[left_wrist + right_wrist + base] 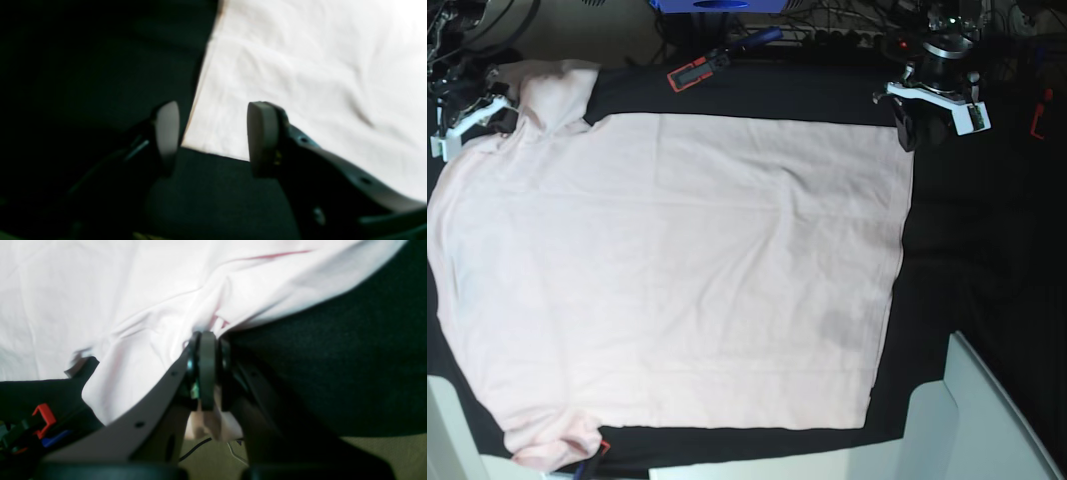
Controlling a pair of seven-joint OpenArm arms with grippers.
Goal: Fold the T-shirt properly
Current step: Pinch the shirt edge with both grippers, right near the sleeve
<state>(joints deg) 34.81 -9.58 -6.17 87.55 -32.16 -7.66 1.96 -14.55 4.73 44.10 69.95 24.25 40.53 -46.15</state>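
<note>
left gripper (213,140): in the left wrist view its two pads stand apart with nothing between them; the jaws frame the near corner of the t-shirt (300,83) without touching it.
corner under left gripper: pale cloth meets the black table cloth (83,66) in a sharp edge; one pad hangs over the dark side, the other over the shirt's edge.
right gripper (206,336): in the right wrist view the jaws are pressed together on a bunch of the t-shirt (116,290); the fabric puckers into creases that run to the pinch point, and a scrap of cloth hangs out behind the pads.
around right gripper: black table cloth (333,356) lies to one side, shirt to the other, so the grip is at the shirt's border.
base view, shirt: the t-shirt (677,270) lies spread nearly flat over most of the black table cloth (967,250), plain side up, one sleeve at the far edge and one at the near edge on this view's left.
base view, arms: the left gripper (905,128) hovers at the shirt's far corner on the view's right; the right gripper (502,105) is by the far sleeve on the view's left.
step in hand: likely securing two far-edge holds before a first fold; one hold made, the other not yet.
next move calls for: lowering the left gripper onto the corner, closing on the cloth alone and not the table cloth, then lifting both sides evenly.
</note>
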